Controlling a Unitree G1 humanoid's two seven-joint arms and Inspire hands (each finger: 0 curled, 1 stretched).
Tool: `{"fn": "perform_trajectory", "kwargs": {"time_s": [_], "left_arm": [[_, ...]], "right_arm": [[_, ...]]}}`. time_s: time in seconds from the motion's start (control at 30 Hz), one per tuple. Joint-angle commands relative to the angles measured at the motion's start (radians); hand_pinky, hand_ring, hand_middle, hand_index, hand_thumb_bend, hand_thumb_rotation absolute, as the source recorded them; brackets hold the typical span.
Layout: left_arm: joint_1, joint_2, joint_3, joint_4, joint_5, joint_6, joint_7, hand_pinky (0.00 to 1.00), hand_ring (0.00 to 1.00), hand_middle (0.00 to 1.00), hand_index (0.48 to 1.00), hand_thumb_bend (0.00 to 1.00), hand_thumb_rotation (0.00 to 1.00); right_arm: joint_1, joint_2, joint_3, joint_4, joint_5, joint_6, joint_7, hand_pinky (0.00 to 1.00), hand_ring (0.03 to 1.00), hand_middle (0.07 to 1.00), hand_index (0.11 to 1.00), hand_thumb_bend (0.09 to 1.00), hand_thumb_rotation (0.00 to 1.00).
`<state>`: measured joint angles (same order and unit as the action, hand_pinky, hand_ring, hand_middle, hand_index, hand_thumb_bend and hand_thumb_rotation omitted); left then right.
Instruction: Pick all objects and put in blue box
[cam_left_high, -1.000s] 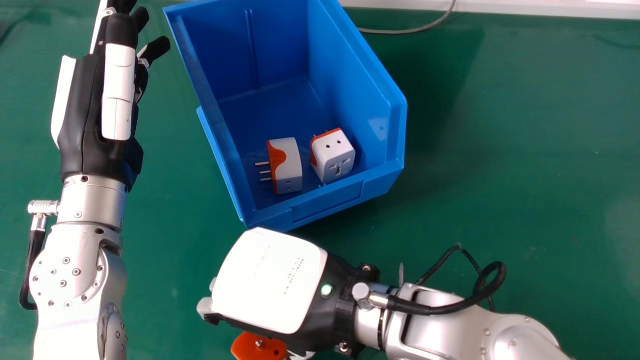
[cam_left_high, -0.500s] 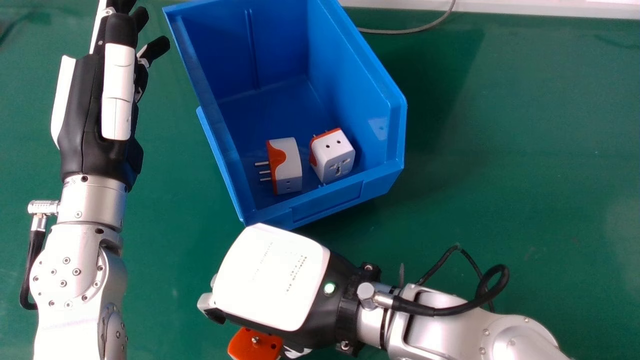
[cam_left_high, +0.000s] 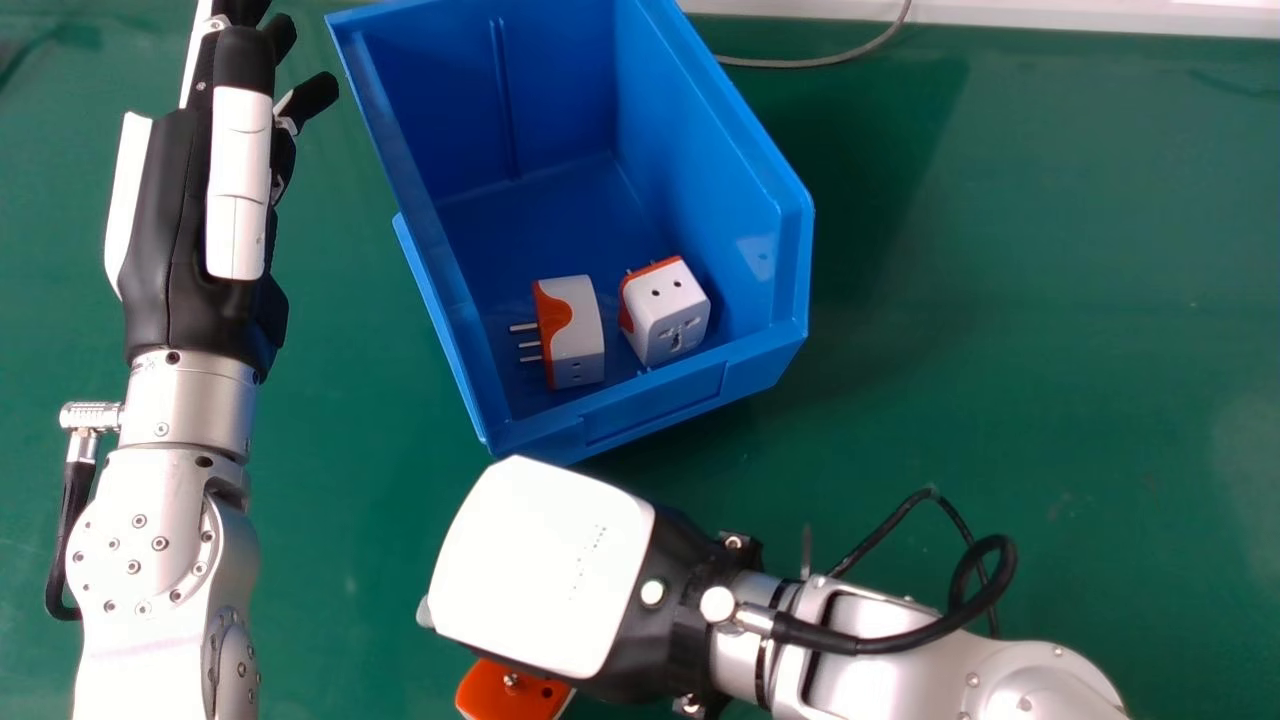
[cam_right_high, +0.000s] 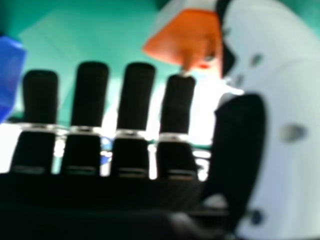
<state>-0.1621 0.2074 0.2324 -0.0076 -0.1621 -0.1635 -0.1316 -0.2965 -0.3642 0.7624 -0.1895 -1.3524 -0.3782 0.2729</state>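
Observation:
My right hand (cam_left_high: 540, 570) is low in the head view, palm turned down, below the blue box's near edge. An orange-and-white plug adapter (cam_left_high: 510, 688) shows under its lower left side, a metal pin facing up. In the right hand view, the same adapter (cam_right_high: 187, 40) lies between the thumb and the nearest finger, and my right hand (cam_right_high: 177, 107) is partly closed with straight fingers. Two more adapters (cam_left_high: 578, 335) (cam_left_high: 668, 315) rest inside the blue box (cam_left_high: 655, 400). My left hand (cam_left_high: 190, 200) is open, left of the box.
The green table (cam_left_high: 1000, 330) stretches right of the box. A grey cable (cam_left_high: 800, 63) runs near the table's far edge. Blue plastic (cam_right_high: 10, 72) also appears in the right hand view.
My right hand has shifted slightly, and its fingertips have drawn in underneath it. The adapter has moved a little up and left. The left arm has shifted marginally right; the boxed adapters stay put.

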Motion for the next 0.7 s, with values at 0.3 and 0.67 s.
{"fn": "perform_trajectory", "kwargs": {"time_s": [0.3,0.67], "left_arm": [[-0.024,0.0,-0.003,-0.017,0.004,-0.019,0.006,0.89,0.98,1.0,0.977,0.88,0.96],[-0.021,0.0,-0.006,-0.03,0.004,-0.008,0.009,0.89,0.98,1.0,0.976,0.88,0.97]], "right_arm": [[-0.11,0.068,0.046,0.093,0.039,-0.015,0.097,0.51,0.633,0.667,0.659,0.592,0.23],[-0.132,0.075,0.076,0.106,0.024,-0.004,0.116,0.59,0.705,0.733,0.725,0.633,0.23]]}}
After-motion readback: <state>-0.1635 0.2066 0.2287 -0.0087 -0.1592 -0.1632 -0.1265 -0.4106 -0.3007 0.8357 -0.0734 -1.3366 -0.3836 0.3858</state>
